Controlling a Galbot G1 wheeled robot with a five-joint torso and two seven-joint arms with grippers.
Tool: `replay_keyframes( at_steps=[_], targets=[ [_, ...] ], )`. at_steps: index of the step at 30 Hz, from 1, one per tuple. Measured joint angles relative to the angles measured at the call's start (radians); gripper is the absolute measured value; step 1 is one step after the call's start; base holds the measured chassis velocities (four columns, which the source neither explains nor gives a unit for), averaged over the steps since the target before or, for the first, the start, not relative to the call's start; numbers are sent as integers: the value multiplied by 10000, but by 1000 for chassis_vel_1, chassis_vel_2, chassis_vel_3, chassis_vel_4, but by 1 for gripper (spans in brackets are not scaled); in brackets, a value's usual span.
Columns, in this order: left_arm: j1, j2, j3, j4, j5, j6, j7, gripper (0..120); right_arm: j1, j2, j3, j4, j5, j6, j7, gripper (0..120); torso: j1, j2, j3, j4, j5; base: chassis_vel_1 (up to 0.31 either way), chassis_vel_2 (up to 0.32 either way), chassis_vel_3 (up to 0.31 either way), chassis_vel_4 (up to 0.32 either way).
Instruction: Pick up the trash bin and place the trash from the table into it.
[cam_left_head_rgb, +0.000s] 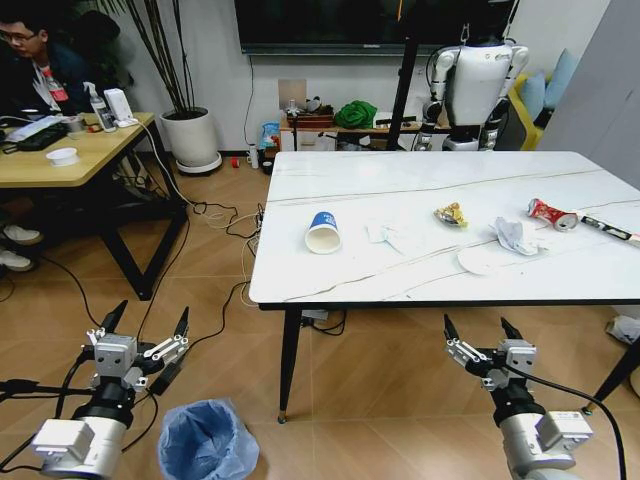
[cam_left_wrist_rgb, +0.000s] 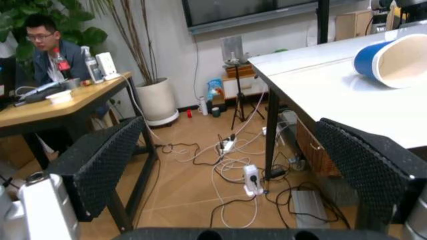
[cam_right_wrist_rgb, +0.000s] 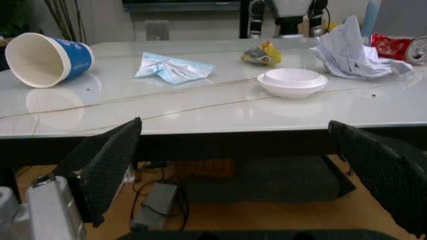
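Note:
The trash bin (cam_left_head_rgb: 207, 440), lined with a crinkly blue bag, stands on the floor at the lower left, just right of my left gripper (cam_left_head_rgb: 146, 328), which is open and empty. On the white marble table (cam_left_head_rgb: 420, 180) lie a tipped blue-and-white paper cup (cam_left_head_rgb: 323, 233) (cam_left_wrist_rgb: 390, 58) (cam_right_wrist_rgb: 47, 57), a flat face mask, a yellow wrapper (cam_left_head_rgb: 451, 214) (cam_right_wrist_rgb: 260, 54), a white lid (cam_left_head_rgb: 480, 261) (cam_right_wrist_rgb: 292, 81), a crumpled tissue (cam_left_head_rgb: 516, 235) (cam_right_wrist_rgb: 350, 50), a crushed red can (cam_left_head_rgb: 552, 214) (cam_right_wrist_rgb: 397, 47) and a thin dark stick (cam_left_head_rgb: 607, 228). My right gripper (cam_left_head_rgb: 484, 338) hangs open below the table's front edge.
A wooden desk (cam_left_head_rgb: 70, 150) with a seated person stands at the left. Cables and a power strip (cam_left_wrist_rgb: 252, 179) litter the floor beside the table's black leg (cam_left_head_rgb: 289, 365). A white plant pot (cam_left_head_rgb: 190, 138) and another robot (cam_left_head_rgb: 478, 80) stand at the back.

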Motion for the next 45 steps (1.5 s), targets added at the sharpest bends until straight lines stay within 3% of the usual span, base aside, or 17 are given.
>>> replay_keyframes(
  at_steps=[45],
  targets=[
    [-6,91,53,152,91,-64,4,100,-122,0,-102,-225,-134,248,27,100,-860,-1999,-1138,0,0,0,0,0,0]
  ],
)
